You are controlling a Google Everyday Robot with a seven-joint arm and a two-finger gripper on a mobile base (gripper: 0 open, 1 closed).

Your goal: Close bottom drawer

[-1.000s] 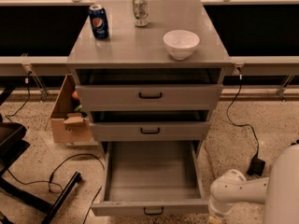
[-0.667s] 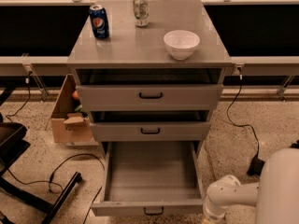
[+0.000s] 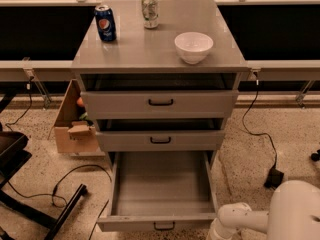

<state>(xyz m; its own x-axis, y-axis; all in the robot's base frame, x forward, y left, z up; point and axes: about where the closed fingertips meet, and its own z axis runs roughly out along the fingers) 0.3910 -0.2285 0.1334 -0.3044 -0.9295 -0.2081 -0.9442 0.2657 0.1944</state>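
Observation:
The bottom drawer (image 3: 159,219) of the grey cabinet is pulled far out. Its plain grey tray (image 3: 162,184) is empty, and its flat front with a small black handle (image 3: 164,227) sits at the lower edge of the camera view. The middle drawer (image 3: 160,140) and the top drawer (image 3: 160,103) above it stand slightly out. My white arm (image 3: 240,217) reaches in from the lower right and ends just right of the bottom drawer's front corner. My gripper is past the lower edge of the view, out of sight.
On the cabinet top (image 3: 150,46) stand a blue can (image 3: 105,22), a silver can (image 3: 149,10) and a white bowl (image 3: 193,46). An open cardboard box (image 3: 72,126) sits on the floor at the left. Black cables (image 3: 65,184) and a chair base (image 3: 30,204) lie left; a power adapter (image 3: 274,177) lies right.
My arm has moved left and down, closer to the right front corner of the bottom drawer. The drawer has not moved.

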